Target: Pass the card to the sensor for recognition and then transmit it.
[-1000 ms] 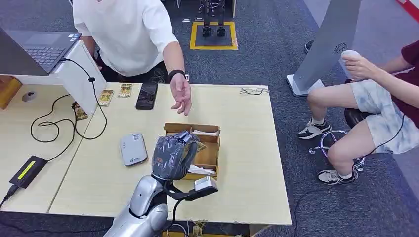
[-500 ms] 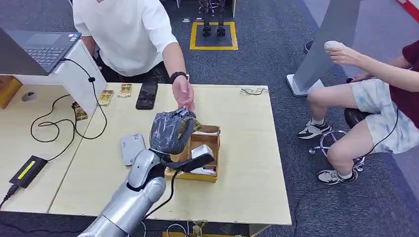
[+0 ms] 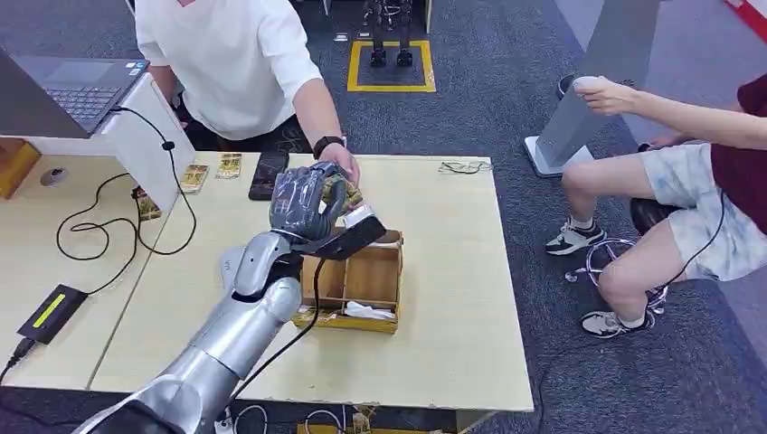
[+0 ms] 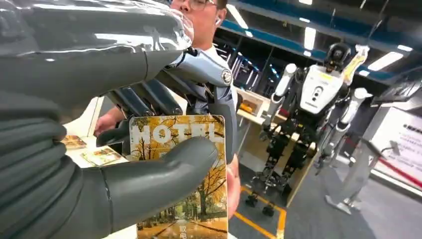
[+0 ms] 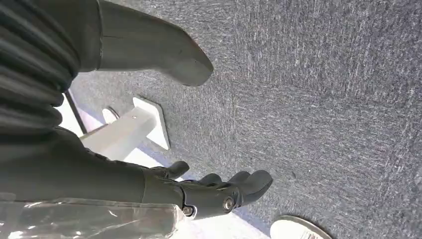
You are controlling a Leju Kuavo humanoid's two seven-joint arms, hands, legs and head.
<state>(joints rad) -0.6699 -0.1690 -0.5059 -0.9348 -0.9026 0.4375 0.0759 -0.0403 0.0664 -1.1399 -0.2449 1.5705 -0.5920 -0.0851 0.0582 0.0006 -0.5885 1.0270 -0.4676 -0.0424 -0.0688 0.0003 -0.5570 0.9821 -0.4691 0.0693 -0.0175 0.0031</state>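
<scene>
**Card at the handover, release not yet done**

The left hand (image 3: 310, 201) is gripping the card (image 4: 181, 174), thumb pressed across its face and fingers behind it, holding it above the far part of the tabletop (image 3: 452, 298), beyond the cardboard box (image 3: 355, 280). A person's hand (image 3: 342, 164) is reaching in right at the card and appears to be touching it. The grey sensor (image 3: 231, 262) is lying nearer the robot than the hand, so recognition is probably finished. Letting go is what remains. The right hand (image 5: 214, 191) is hanging over the floor, fingers loosely apart, holding nothing.
</scene>
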